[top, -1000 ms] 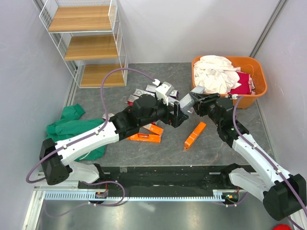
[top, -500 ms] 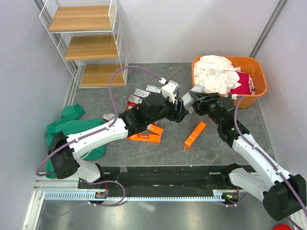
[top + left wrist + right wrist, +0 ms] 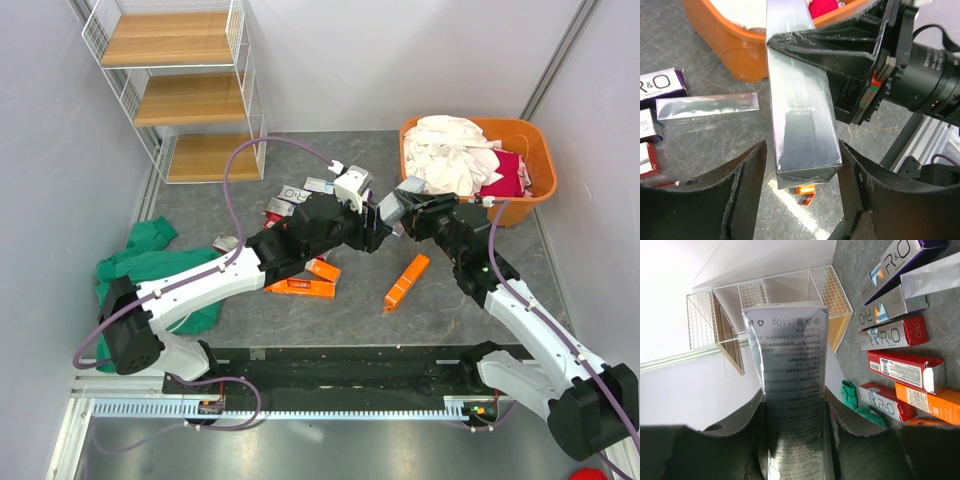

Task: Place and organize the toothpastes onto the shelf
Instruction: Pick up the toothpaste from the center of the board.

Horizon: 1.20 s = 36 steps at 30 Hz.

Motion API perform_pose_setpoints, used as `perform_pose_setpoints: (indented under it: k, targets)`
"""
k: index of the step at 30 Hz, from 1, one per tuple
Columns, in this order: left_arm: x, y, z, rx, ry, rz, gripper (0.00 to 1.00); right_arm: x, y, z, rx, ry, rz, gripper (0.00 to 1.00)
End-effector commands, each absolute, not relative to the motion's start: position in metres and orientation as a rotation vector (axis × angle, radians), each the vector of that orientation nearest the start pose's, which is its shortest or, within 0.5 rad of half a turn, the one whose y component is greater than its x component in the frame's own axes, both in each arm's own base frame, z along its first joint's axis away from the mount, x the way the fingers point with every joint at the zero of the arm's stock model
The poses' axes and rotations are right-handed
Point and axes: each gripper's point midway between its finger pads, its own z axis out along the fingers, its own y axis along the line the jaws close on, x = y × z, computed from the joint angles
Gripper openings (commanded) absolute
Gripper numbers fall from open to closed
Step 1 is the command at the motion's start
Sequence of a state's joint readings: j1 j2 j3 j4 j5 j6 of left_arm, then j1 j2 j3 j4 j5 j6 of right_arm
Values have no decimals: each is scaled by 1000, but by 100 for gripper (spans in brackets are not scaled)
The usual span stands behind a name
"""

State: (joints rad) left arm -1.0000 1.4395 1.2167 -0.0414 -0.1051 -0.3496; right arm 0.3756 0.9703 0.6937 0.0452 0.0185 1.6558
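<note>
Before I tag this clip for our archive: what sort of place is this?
Probably a robot lab cell staged as a home corner: grey partition walls, two arms bolted to a metal rail, and household props, a wire shelf, laundry tub and toothpaste cartons.

Silver toothpaste carton point(image 3: 800, 115) mid-air; other cartons point(image 3: 300, 288) scattered flat on floor point(image 3: 350, 320); white wire shelf point(image 3: 175, 95) upright far-left.
</note>
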Motion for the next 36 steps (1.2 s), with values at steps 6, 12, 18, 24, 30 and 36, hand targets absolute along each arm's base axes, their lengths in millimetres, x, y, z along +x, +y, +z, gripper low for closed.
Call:
perform_pose_setpoints:
  k: [6,12,18,24,30,36]
  targets:
    - [260,-383,310,481,1715,-848,60,329,179,290,1197,1584,1500,5]
    - [257,-389,308,504,1724,-868,34,328,176,285,1209,1580,1491,11]
    - [260,-383,305,482,1746,-833,24,328,172,286,1213,1566,1489,34]
    - [267,-370,309,388,1760,-799,2,326,170,288,1199,1560,1488,79]
    - [276,-355,308,310,1783,-824,2,324,167,289,1187,1559,1488,96]
    - [290,-326,309,206,1802,-931,2,321,163,287,1163,1568,1472,98]
